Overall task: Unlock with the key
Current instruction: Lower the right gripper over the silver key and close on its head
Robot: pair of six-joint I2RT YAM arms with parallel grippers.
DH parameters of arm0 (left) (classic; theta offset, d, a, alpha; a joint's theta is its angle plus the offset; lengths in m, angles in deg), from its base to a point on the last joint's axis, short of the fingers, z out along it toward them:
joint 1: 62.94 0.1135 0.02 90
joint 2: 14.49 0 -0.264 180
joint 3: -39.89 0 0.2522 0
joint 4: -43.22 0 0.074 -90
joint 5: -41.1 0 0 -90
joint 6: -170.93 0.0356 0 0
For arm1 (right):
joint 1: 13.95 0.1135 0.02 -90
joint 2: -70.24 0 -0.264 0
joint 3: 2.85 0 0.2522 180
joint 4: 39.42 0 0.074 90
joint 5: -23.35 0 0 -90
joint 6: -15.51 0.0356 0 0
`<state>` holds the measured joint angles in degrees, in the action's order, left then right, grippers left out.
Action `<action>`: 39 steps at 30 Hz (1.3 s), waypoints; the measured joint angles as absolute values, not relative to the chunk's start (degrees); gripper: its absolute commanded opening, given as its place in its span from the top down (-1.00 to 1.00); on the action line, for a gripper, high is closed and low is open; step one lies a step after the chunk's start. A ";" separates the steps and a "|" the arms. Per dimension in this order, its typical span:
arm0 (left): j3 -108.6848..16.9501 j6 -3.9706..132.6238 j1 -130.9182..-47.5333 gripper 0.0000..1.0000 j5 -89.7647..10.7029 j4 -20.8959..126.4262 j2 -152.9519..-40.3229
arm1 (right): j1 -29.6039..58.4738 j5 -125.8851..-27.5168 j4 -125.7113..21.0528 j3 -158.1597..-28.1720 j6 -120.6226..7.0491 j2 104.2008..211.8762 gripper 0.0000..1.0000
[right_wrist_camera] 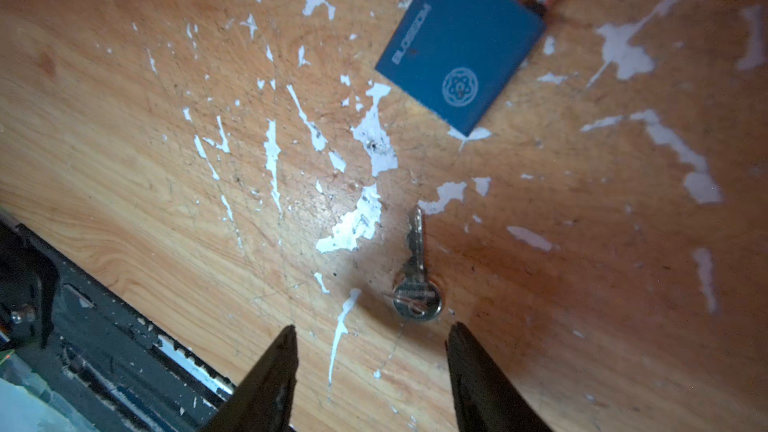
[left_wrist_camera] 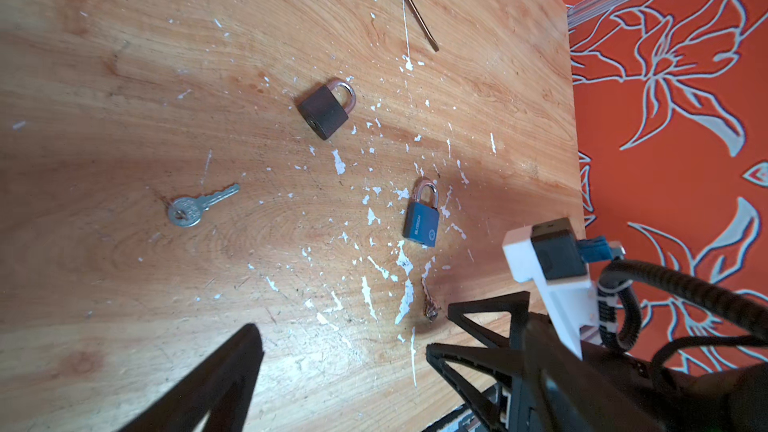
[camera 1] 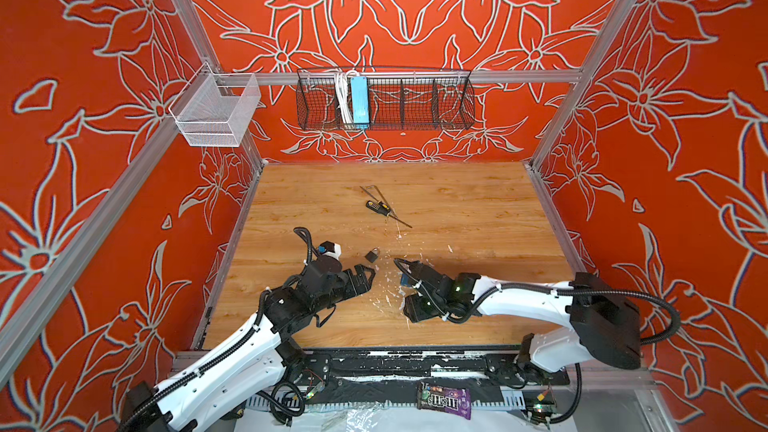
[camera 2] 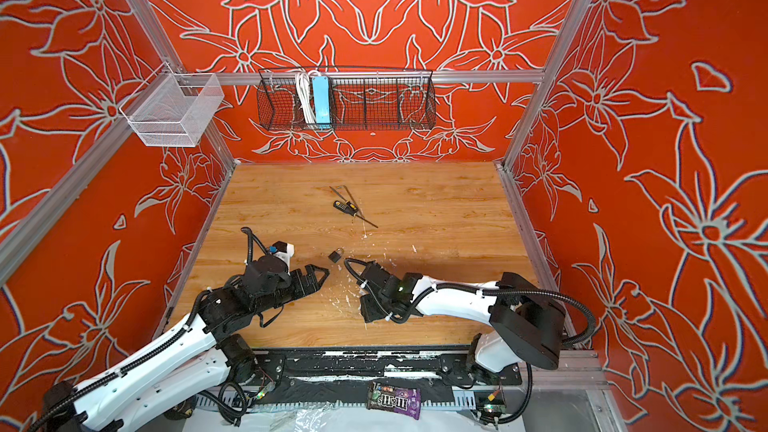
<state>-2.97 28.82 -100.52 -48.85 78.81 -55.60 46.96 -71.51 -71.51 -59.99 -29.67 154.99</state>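
Plainly, little is done yet: both padlocks lie shut on the worktop (camera 1: 478, 209) and no key is in hand. The jaws of the right arm (camera 1: 519, 301) hang about half open and empty, poised just short of the key (right_wrist_camera: 415, 284), which lies flat near the blue padlock (right_wrist_camera: 457, 47). The jaws of the left arm (camera 1: 232, 351) stand wide open, holding nothing. Picking up, inserting and turning are all left to do. A dark padlock (left_wrist_camera: 324, 112) and a second key (left_wrist_camera: 195, 207) lie apart nearby; which key fits which lock I cannot tell. A screwdriver (camera 1: 380, 209) lies farther back, clear of the work. The flat key looks awkward to pinch.
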 measured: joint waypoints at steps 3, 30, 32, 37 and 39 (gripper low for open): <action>-2.97 28.82 -100.52 -0.95 -49.09 79.18 -55.42 | 46.96 -71.10 -71.53 -60.93 -29.71 156.67 -0.16; -2.97 27.48 -100.54 -0.95 -50.57 80.58 -54.39 | 47.79 -63.21 -77.65 -64.69 -30.76 160.19 -0.14; -2.97 27.20 -100.54 -0.95 -50.46 80.54 -54.39 | 47.83 -62.83 -78.26 -64.69 -30.78 160.19 -0.15; -2.97 26.83 -100.54 -0.95 -50.25 80.49 -54.39 | 47.85 -61.87 -79.86 -64.69 -30.81 160.19 -0.16; -2.97 26.76 -100.54 -0.95 -50.14 80.49 -54.42 | 47.94 -61.06 -80.47 -64.69 -30.78 160.15 -0.16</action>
<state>-2.97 26.76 -100.54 -50.14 80.49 -54.42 47.94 -61.06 -80.47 -64.69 -30.78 160.15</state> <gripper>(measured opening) 0.975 0.578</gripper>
